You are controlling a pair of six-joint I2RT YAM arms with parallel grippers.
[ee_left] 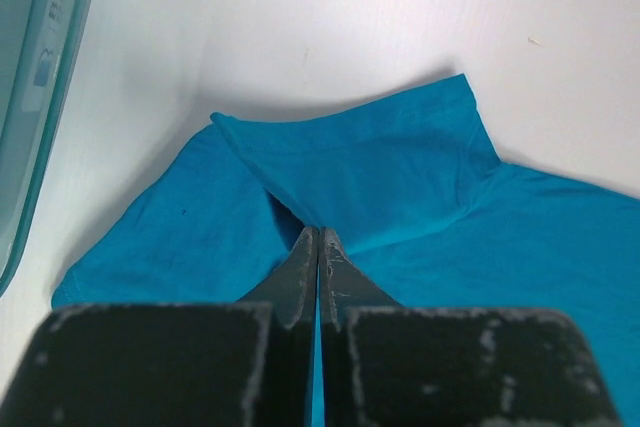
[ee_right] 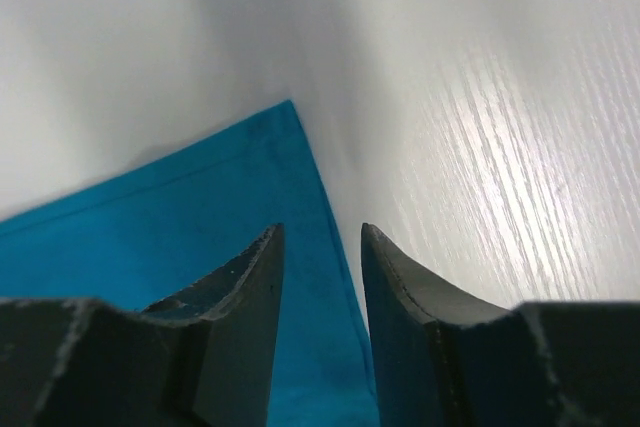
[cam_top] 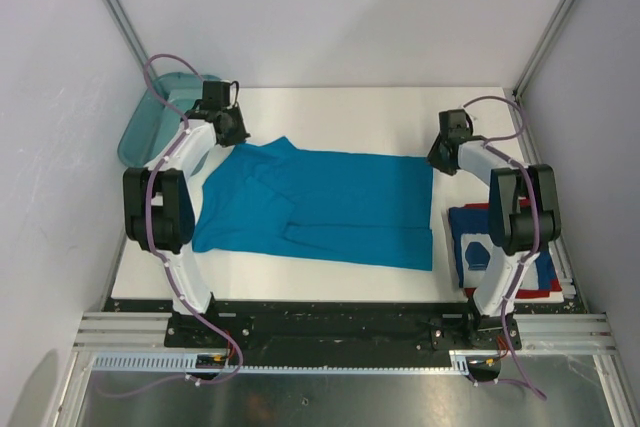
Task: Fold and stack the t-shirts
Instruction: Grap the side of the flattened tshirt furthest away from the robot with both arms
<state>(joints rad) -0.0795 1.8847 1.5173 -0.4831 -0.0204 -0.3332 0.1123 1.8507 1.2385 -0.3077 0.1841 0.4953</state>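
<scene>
The teal-blue t-shirt [cam_top: 330, 205] lies spread across the middle of the white table [cam_top: 340, 112], partly folded, with a sleeve at its far left. My left gripper [cam_top: 232, 133] is at that far left part. In the left wrist view it [ee_left: 319, 232] is shut, with a ridge of the teal cloth [ee_left: 400, 167] pinched at its tips. My right gripper [cam_top: 441, 158] is at the shirt's far right corner. In the right wrist view it [ee_right: 318, 237] is open and straddles the shirt's edge [ee_right: 180, 207]. The folded dark blue t-shirt [cam_top: 478, 247] lies at the right, partly hidden by the right arm.
The translucent teal plastic bin [cam_top: 150, 119] stands at the far left corner, close behind the left arm; its wall shows in the left wrist view [ee_left: 40, 67]. White walls and metal frame posts enclose the table. Bare tabletop [ee_right: 480, 147] lies right of the shirt's corner.
</scene>
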